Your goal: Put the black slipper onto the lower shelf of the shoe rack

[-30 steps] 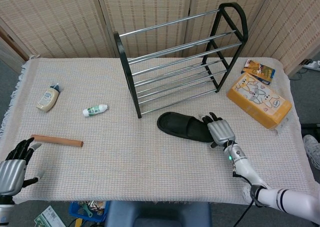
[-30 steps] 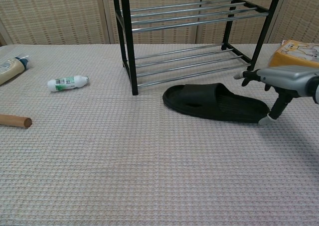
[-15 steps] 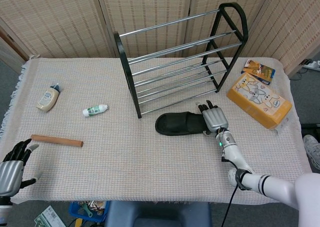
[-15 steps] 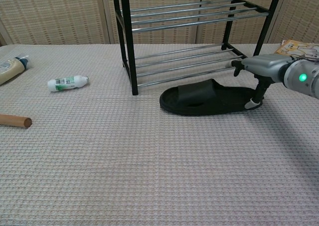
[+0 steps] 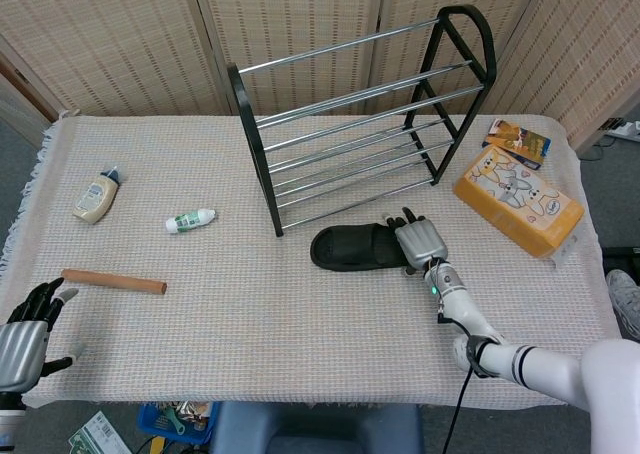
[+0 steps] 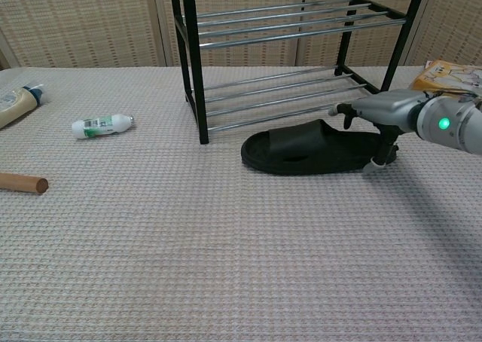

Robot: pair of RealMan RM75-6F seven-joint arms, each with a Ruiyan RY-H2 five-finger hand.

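Observation:
The black slipper (image 5: 350, 247) (image 6: 301, 148) lies flat on the cloth just in front of the shoe rack (image 5: 262, 144) (image 6: 188, 56), toe to the left. It runs roughly parallel to the rack's lower shelf bars (image 5: 350, 179) (image 6: 279, 93). My right hand (image 5: 420, 242) (image 6: 384, 110) lies over the slipper's heel end, fingers stretched flat across the top and thumb down at the near edge. No firm grip shows. My left hand (image 5: 20, 339) hovers at the near left table corner, fingers spread, holding nothing.
A yellow box (image 5: 517, 200) (image 6: 452, 77) and a small packet (image 5: 517, 139) sit right of the rack. On the left lie a wooden stick (image 5: 113, 281) (image 6: 22, 182), a small white bottle (image 5: 190, 219) (image 6: 102, 125) and a cream bottle (image 5: 95, 196) (image 6: 15, 105).
The slipper swung from slanted to parallel with the rack and shifted closer to it a second ago. Since then it stayed put while my right hand slid left over its heel.

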